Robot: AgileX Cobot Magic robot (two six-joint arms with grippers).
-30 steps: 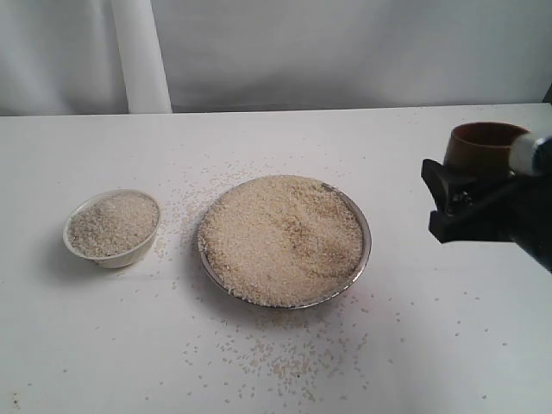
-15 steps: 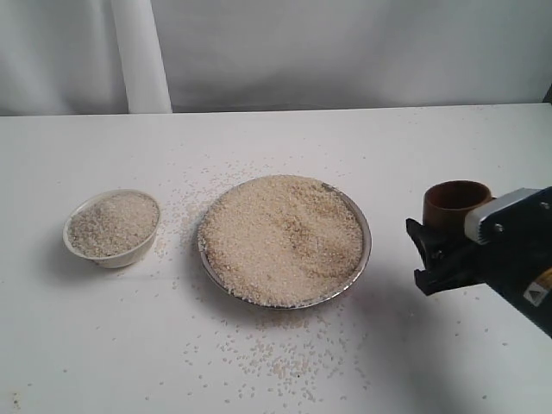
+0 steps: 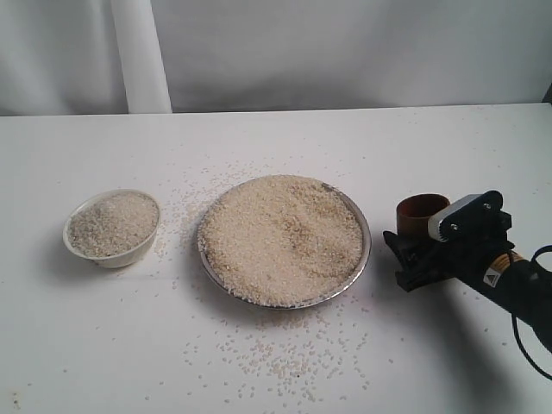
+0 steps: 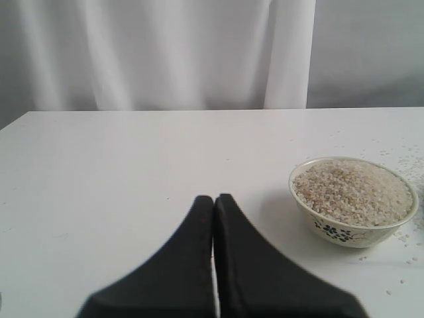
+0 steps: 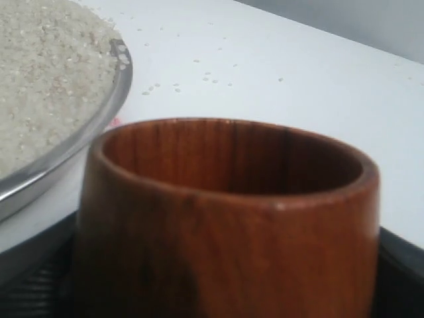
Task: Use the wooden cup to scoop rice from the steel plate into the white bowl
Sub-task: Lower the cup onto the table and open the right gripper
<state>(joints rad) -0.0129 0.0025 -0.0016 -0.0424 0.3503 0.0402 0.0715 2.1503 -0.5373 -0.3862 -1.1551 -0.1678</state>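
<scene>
- Down and inward: over the last second the right gripper (image 3: 405, 257) has dropped from high at the table's right edge to table level, carrying the cup (image 3: 420, 214) with it to just beside the plate (image 3: 367, 252). Plate, bowl (image 3: 109, 256) and rice (image 3: 280, 235) have not shifted.
- Right jaws stand wide around the cup's lower body and clamp it. The cup is upright, mouth up, and the wrist view shows only bare wood inside, so it looks empty, though its bottom is hidden.
- Held low and level with the rim, the cup seems about to be set down beside the plate.
- Whether the cup rests on the table (image 3: 86, 345) I cannot tell.
- Left gripper (image 4: 213, 202) is pressed shut and holds nothing. It is parked near the bowl with a clear gap and is out of the exterior view.
- Rice heaps above the plate's thin rim, so a hard push could spill more; loose grains (image 3: 285, 355) already lie in front of the plate.
- The bowl is filled to about its rim, leaving little room for another load.
- Bare table lies between plate and bowl, and above both, for the carry.
</scene>
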